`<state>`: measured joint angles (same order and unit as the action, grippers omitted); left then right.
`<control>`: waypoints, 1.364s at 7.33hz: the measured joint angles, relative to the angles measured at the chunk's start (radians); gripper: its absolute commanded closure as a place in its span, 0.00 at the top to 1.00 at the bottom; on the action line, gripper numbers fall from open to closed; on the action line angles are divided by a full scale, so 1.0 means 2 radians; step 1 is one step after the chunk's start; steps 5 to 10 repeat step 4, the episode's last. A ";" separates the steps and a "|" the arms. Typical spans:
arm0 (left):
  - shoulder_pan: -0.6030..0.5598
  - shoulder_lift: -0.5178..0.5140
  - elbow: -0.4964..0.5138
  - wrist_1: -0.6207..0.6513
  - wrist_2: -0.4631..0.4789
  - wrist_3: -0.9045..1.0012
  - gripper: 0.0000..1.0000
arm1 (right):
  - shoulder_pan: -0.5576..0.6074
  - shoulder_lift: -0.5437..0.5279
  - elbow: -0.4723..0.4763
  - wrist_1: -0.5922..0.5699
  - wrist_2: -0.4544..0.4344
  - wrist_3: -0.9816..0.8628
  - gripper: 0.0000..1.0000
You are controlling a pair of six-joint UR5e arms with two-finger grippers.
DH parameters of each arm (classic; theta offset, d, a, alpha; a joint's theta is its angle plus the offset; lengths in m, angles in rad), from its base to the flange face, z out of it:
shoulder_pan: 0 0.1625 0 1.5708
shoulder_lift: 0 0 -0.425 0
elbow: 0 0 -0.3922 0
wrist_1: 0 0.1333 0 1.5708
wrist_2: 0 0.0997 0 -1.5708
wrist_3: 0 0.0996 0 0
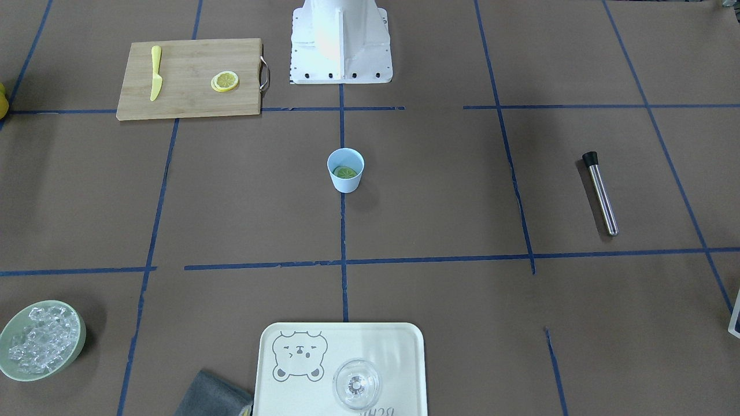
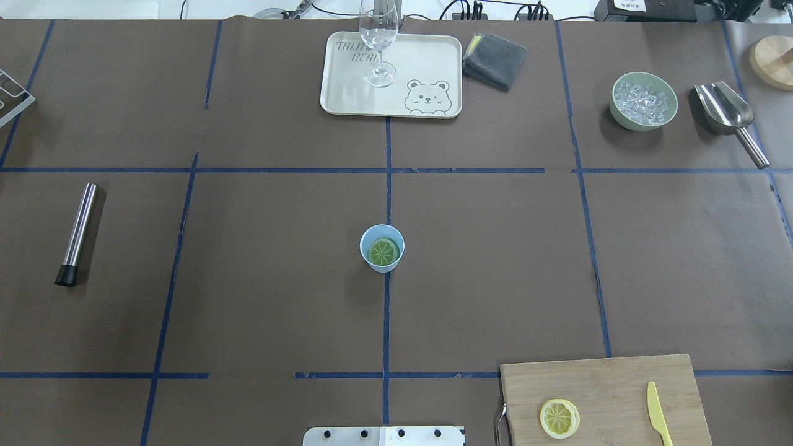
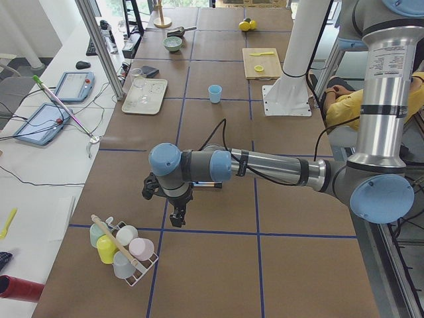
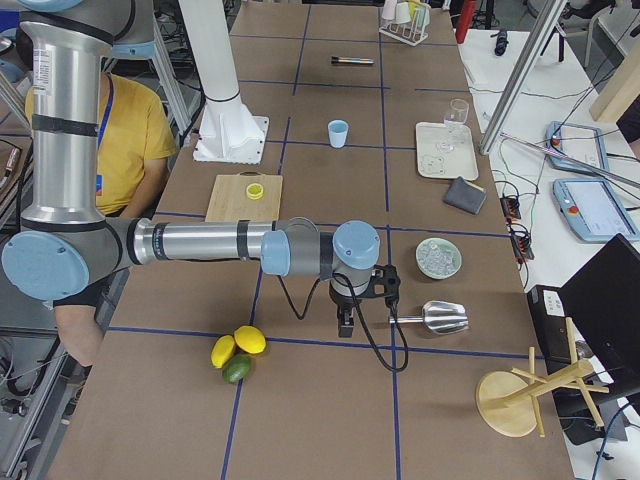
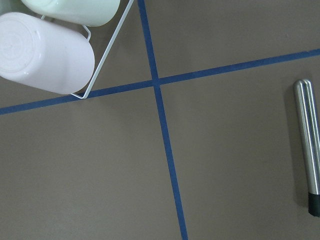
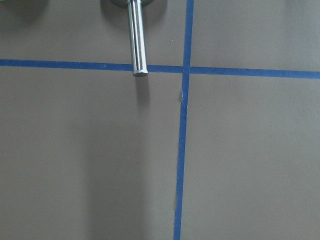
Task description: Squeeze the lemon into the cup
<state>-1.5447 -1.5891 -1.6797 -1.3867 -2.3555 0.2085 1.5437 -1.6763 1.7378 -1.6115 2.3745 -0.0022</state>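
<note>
The light-blue cup [image 1: 346, 180] stands at the table's centre, and it also shows in the overhead view [image 2: 365, 243]. A round lime slice [image 2: 383, 251] lies flat inside it. A lemon slice [image 2: 559, 418] lies on the wooden cutting board [image 2: 619, 384]. Neither gripper shows in the overhead or front view. My left gripper [image 3: 177, 215] hangs over the table's left end by a cup rack, far from the cup. My right gripper [image 4: 345, 322] hangs over the right end by the scoop. Both are open.
A yellow knife [image 2: 658, 421] lies on the board. A steel muddler [image 2: 77, 232] lies at the left. A tray [image 2: 427, 62] with a clear glass [image 2: 378, 37], a grey cloth [image 2: 494, 59], a bowl of ice [image 2: 643, 101] and a scoop [image 2: 728, 114] stand along the far side.
</note>
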 measured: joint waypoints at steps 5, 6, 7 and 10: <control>0.000 -0.001 -0.001 0.000 0.000 0.000 1.00 | 0.002 0.004 0.001 0.001 -0.002 0.000 1.00; 0.000 -0.001 -0.001 0.000 0.000 0.000 1.00 | 0.002 0.004 0.001 0.001 -0.002 0.000 1.00; 0.000 -0.001 -0.001 0.000 0.000 0.000 1.00 | 0.002 0.004 0.001 0.001 -0.002 0.000 1.00; 0.000 -0.001 -0.001 0.000 0.000 0.000 1.00 | 0.002 0.004 0.001 0.001 -0.002 0.000 1.00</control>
